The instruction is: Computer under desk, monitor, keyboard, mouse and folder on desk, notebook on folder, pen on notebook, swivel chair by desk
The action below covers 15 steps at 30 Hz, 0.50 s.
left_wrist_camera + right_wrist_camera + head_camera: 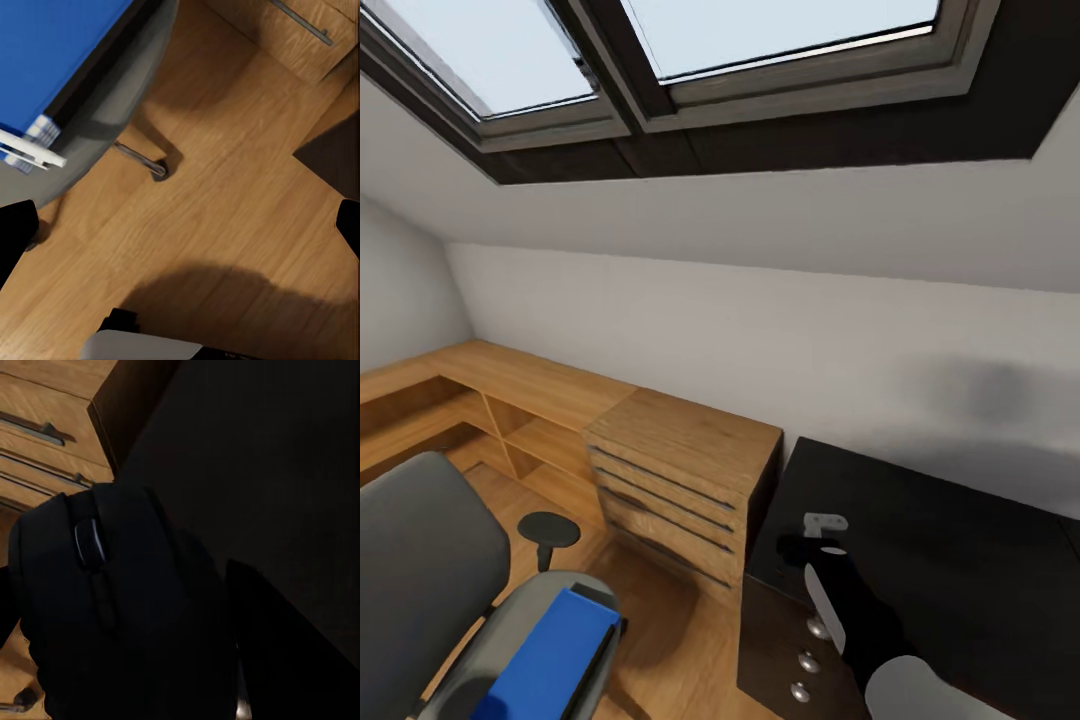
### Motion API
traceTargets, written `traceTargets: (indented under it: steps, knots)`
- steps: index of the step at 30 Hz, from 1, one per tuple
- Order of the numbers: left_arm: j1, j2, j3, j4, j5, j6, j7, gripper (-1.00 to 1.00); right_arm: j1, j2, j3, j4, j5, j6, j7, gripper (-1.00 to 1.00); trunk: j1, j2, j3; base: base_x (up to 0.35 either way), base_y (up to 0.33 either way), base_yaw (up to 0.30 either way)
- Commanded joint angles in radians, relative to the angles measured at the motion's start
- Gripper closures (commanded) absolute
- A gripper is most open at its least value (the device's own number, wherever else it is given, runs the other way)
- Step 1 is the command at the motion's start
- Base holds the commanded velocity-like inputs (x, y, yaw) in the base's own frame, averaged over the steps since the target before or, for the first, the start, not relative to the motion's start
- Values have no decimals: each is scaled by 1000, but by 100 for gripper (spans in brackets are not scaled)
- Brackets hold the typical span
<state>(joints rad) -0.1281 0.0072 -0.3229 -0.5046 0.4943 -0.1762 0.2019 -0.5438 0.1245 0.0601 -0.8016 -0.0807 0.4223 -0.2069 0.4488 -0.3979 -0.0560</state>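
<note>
We see our right pincer (127,622) clenched around the mouse (112,607), over the near corner of the black counter (950,560). Our left pincer (180,225) is released above the oak floor (225,202), with the blue folder (52,52) on the swivel chair (420,560) just beside it.

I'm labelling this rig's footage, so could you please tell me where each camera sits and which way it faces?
Head view: on the robot's head, facing the sloped wall and skylight, over the desk and swivel chair carrying the folder; the right arm reaches forward.
Left wrist view: on the left arm, looking down at oak floor; the left gripper has dark fingertips at both edges.
Right wrist view: on the right arm, close on the mouse in the right gripper, above the desk.
Shared: head and left wrist views both show folder and chair.
</note>
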Motion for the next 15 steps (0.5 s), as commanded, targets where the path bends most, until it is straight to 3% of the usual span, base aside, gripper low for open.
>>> traceTargets:
  steps: [1,12,15]
  knots:
    - [-1,1,-8,0,7,-5,8,-100,-1,-1,3,-1,-11,3,-8,100,1,-2,-2,310,-79,0]
    - [-1,0,-8,0,7,-6,8,-100,-11,-3,4,135,-11,-65,-9,100,1,-2,-2,316,-13,0]
    - [-1,0,-8,-1,7,-6,8,-100,-33,-3,3,189,-11,-80,-9,100,1,-2,-2,169,0,0]
